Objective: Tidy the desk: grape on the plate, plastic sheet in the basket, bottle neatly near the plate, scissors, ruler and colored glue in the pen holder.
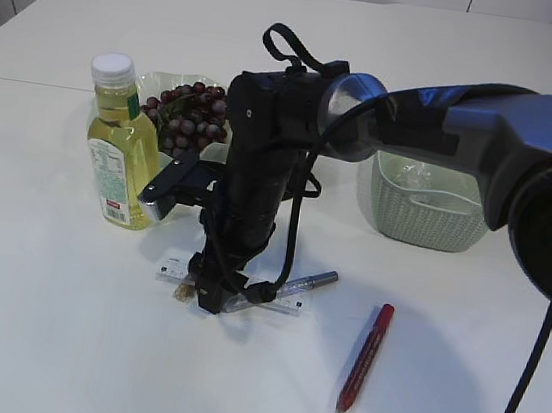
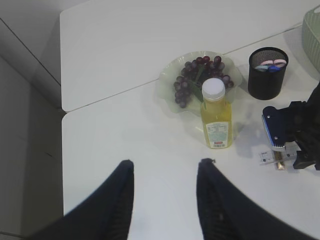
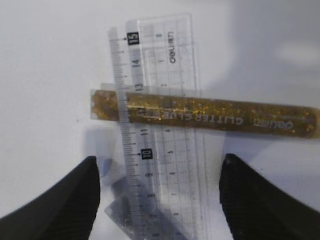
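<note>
place: lab-like test room | evidence: bare white table (image 1: 41, 319), plain white walls

right hand (image 3: 160, 200) wide open, pointing down; left hand (image 2: 165, 200) half open, empty

Purple grapes (image 1: 188, 115) heaped on pale green plate (image 1: 160, 82), yellow-juice bottle (image 1: 120, 147) upright beside it, gold glitter glue tube (image 3: 205, 114) lying crosswise under clear ruler (image 3: 160, 125), plastic sheet (image 1: 416, 175) in green basket (image 1: 425, 220)
</note>
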